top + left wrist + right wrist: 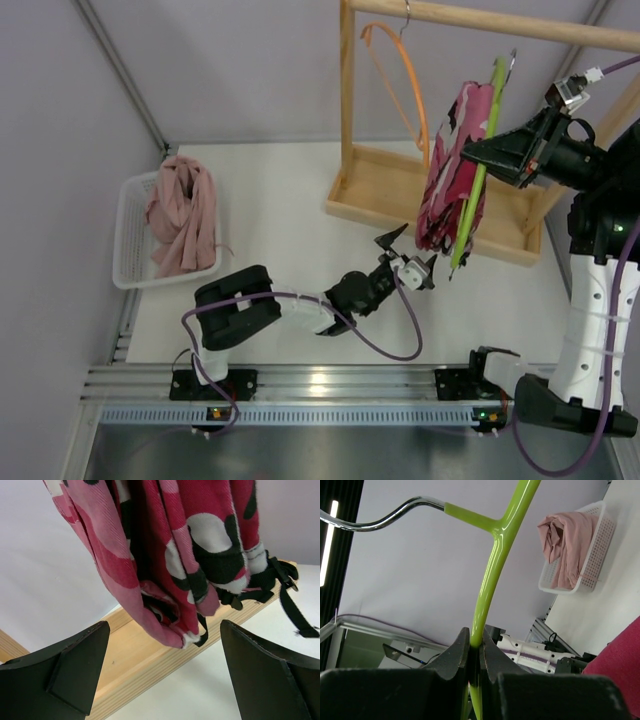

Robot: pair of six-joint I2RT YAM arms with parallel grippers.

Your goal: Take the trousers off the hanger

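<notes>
The job is only begun: the trousers are not yet off the hanger and hang over it in a bunched pink fold above the front edge of the wooden rack. The right tool is pressed together on the hanger's green stem just below the fork, holding it tilted. The metal hook shows against bare wall in the right wrist view, so the hanger appears to be off the rail. The left tool is spread wide and sits below the lowest fold of the trousers, with the cloth hanging between and above the two fingers but touching neither. What is left, as I judge it, is to close on that lower fold, draw the trousers down and off the hanger, and lay them on the bench. The rack's base board lies close behind the hem and could catch a low pull. Black straps dangle from the trousers on one side and might snag. An orange hanger hangs from the rail nearby, and a white basket holding a dusty pink cloth stands well apart at the far left.
</notes>
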